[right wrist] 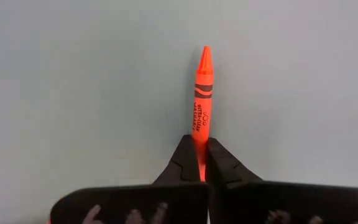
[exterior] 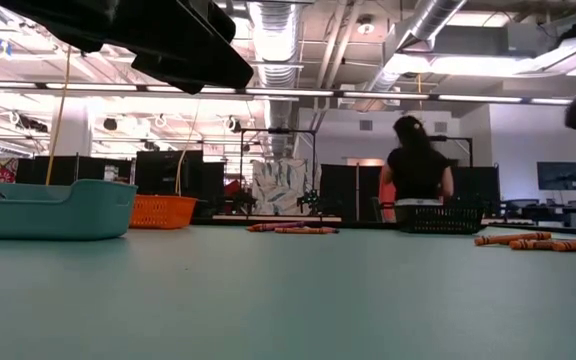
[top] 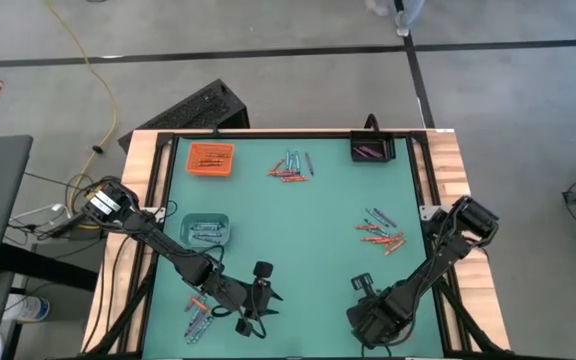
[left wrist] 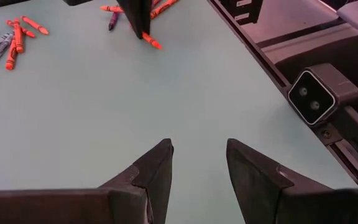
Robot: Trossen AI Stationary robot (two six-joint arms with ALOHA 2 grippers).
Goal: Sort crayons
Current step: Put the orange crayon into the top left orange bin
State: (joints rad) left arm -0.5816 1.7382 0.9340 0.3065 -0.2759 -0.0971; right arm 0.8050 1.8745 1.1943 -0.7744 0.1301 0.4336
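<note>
On the green table (top: 298,230), going left to right in the high view: the left pincer (left wrist: 197,168) hovers near 7 o'clock with its fingers spread apart, empty, beside a small crayon heap (top: 198,318) partly hidden by the arm. A teal tray (top: 206,229) sits at 9 o'clock. At 5 o'clock the right pincer (right wrist: 201,163) is clamped on an orange crayon (right wrist: 202,93), whose rear end is hidden between the fingers. More crayons (top: 381,234) lie at 3 o'clock.
</note>
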